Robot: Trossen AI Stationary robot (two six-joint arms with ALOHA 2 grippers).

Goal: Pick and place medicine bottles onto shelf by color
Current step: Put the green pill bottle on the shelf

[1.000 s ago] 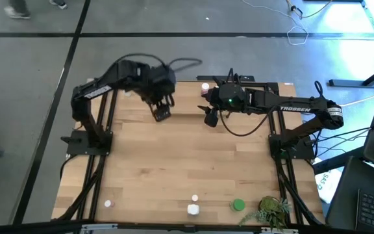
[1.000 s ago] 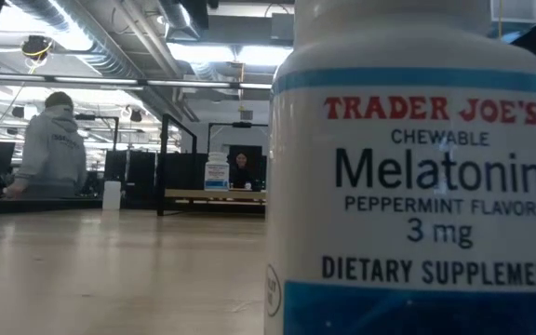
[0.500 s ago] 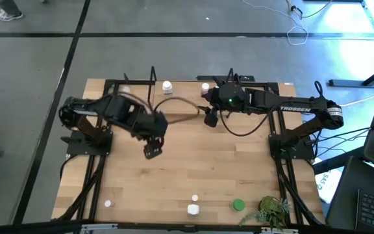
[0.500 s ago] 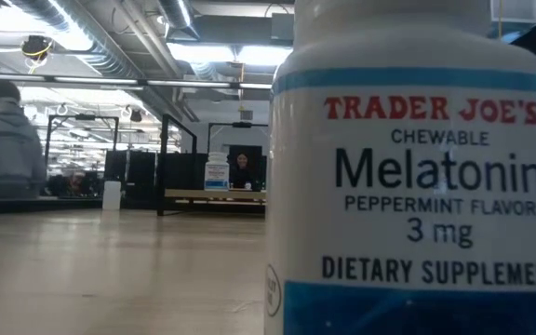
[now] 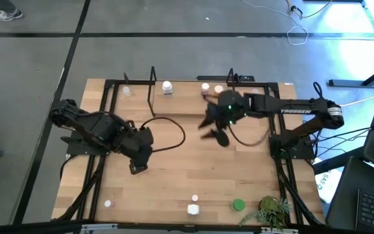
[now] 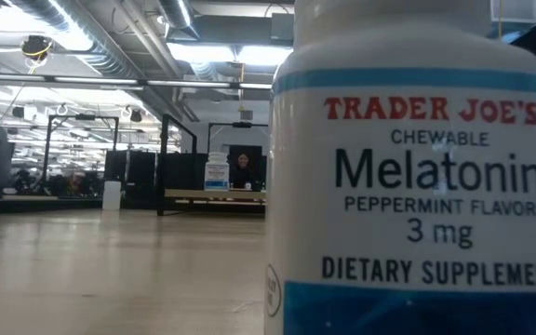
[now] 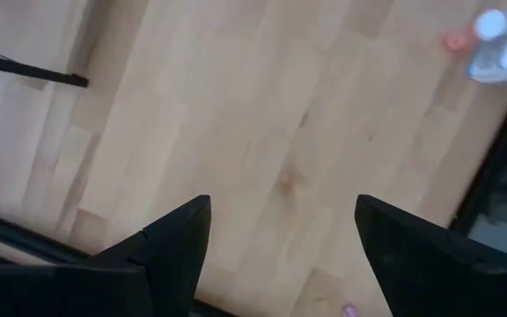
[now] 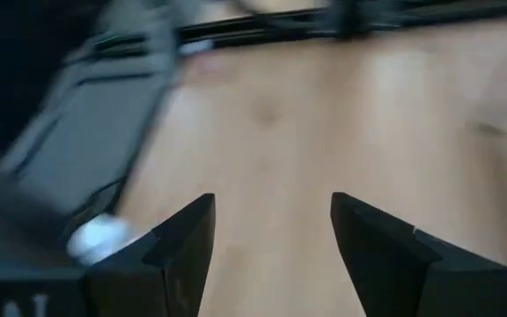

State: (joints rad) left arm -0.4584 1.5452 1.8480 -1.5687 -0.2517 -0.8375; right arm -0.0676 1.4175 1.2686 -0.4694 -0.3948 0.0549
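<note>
Both pincers are let go and hold nothing: the left gripper hangs over the left middle of the table with its fingers spread wide over bare wood, and the right gripper is farther back and to the right, its fingers apart too, with nothing between them. Closest to the near edge there are four little bottles waiting. A tiny white bottle stands near the left corner. A small white bottle and a bigger white bottle stand close together at the near middle; in the low view one bottle by the camera, marked Melatonin, fills the picture. A green bottle sits to their right, just beside a leafy plant in the near right corner. Far at the back of the table is the shelf, with thin black wire posts. Some bottles are already there, a white one at the left end and a few more, one pinkish, to its right. So I think this is the step of going to fetch another bottle. Next, a pincer should reach to the near edge, come down over one bottle with its fingers on both sides, squeeze, lift, and carry it to the shelf beside bottles of the same color. Each bottle is small, so the aim must be careful, or it could tip over.
</note>
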